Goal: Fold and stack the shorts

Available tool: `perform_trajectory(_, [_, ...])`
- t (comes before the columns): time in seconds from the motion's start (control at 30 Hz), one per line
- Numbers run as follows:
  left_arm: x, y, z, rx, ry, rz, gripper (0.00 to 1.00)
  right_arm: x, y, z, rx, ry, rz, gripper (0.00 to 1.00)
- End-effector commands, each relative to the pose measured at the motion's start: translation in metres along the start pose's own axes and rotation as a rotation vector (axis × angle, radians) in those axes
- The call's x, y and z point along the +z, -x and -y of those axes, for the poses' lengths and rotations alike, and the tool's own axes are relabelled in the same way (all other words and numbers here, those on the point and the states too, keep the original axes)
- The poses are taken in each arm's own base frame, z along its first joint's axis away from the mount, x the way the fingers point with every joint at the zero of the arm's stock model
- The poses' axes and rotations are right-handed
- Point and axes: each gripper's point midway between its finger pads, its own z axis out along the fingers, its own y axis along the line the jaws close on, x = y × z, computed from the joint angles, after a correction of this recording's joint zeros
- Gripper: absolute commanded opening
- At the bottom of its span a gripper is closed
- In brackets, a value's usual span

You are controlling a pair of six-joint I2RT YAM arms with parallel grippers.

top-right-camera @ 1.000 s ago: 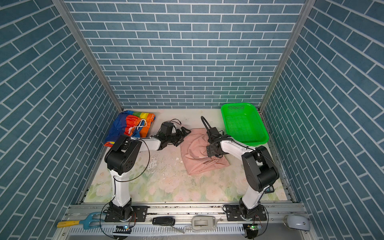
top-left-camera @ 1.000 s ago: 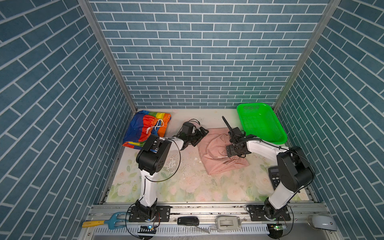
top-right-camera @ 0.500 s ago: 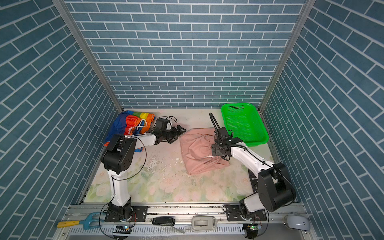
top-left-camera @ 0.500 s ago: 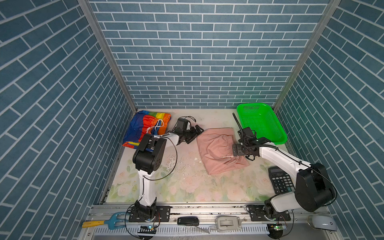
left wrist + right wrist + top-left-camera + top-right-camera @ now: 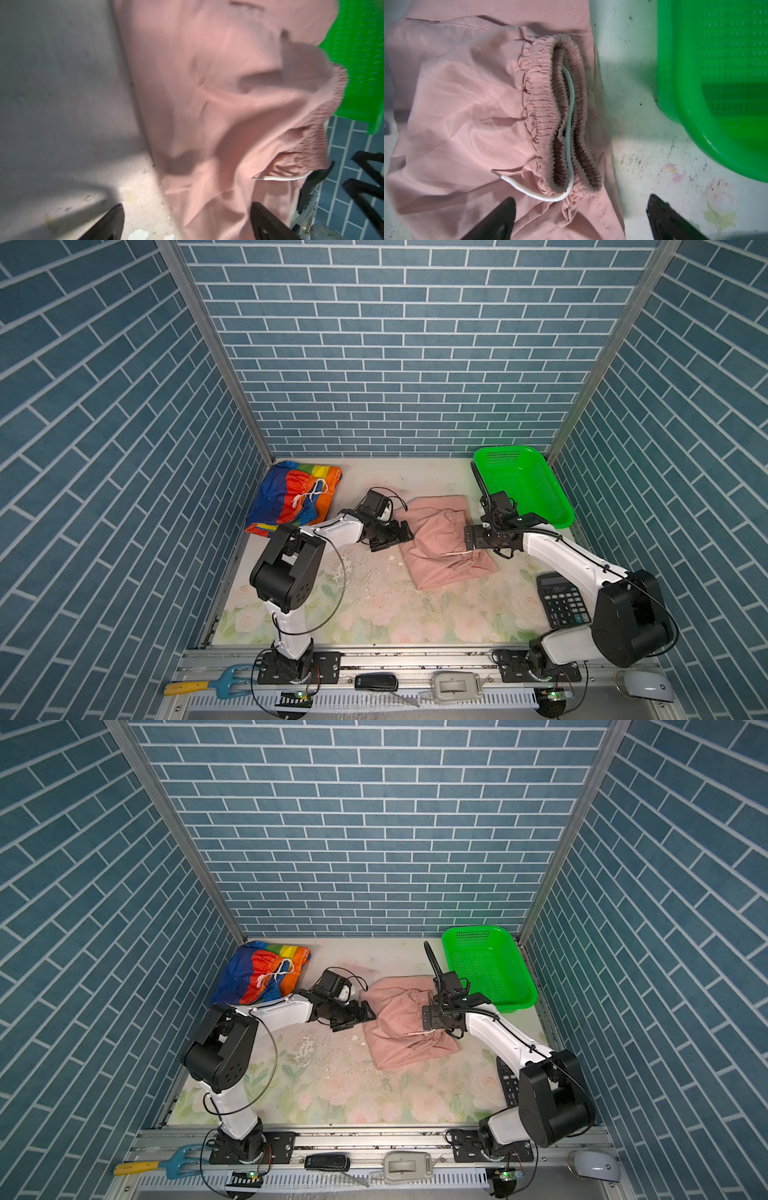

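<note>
**Open grippers flank pink shorts point(image 5: 442, 545) on floral table point(image 5: 374, 614)**

The crumpled shorts lie mid-table, near the green basket point(image 5: 515, 450), with a white drawstring point(image 5: 569, 116) trailing from the waistband point(image 5: 537, 112). The left gripper point(image 5: 395, 539) sits at their left edge and the right gripper point(image 5: 469, 538) at the waistband side, both with jaws spread. The rainbow-striped shorts point(image 5: 291, 499) lie in the back left corner.

no text, brand, label or number legible in any view. key markings on the calculator point(image 5: 562, 605) are too small to make out in a top view.
</note>
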Motion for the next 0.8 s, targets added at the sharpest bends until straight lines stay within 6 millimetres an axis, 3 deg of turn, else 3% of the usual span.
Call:
perform_trajectory(0.0, [0.01, -0.015, -0.014, 0.006, 0.067, -0.069, 0.95, -0.005, -0.001, -0.001, 0.012, 0.032, 0.01, 0.99])
perform_trajectory(0.13, [0.027, -0.016, -0.008, 0.009, 0.07, -0.097, 0.93, -0.005, -0.001, -0.002, 0.024, 0.047, 0.016, 0.99])
perform_trajectory(0.23, [0.04, -0.015, 0.002, 0.022, 0.05, -0.098, 0.84, -0.006, -0.001, -0.002, 0.03, 0.047, 0.021, 0.99])
perform_trajectory(0.3, [0.049, -0.017, 0.006, 0.035, 0.049, -0.116, 0.67, -0.007, 0.0, -0.001, 0.034, 0.047, 0.027, 0.99])
perform_trajectory(0.43, [0.055, -0.019, 0.002, 0.074, 0.087, -0.151, 0.22, -0.01, 0.002, 0.0, 0.04, 0.052, 0.038, 0.99])
perform_trajectory(0.5, [0.048, -0.016, -0.001, 0.111, 0.13, -0.159, 0.04, -0.012, 0.003, -0.001, 0.041, 0.058, 0.044, 0.99])
perform_trajectory(0.53, [0.04, -0.011, -0.003, 0.134, 0.161, -0.152, 0.0, -0.014, 0.004, -0.001, 0.04, 0.061, 0.05, 0.99])
perform_trajectory(0.6, [0.02, -0.001, -0.007, 0.181, 0.231, -0.143, 0.0, -0.013, 0.005, -0.002, 0.038, 0.062, 0.051, 0.99])
perform_trajectory(0.77, [-0.061, 0.039, -0.029, 0.402, 0.625, -0.148, 0.0, -0.005, 0.006, -0.017, 0.037, 0.12, 0.035, 0.99])
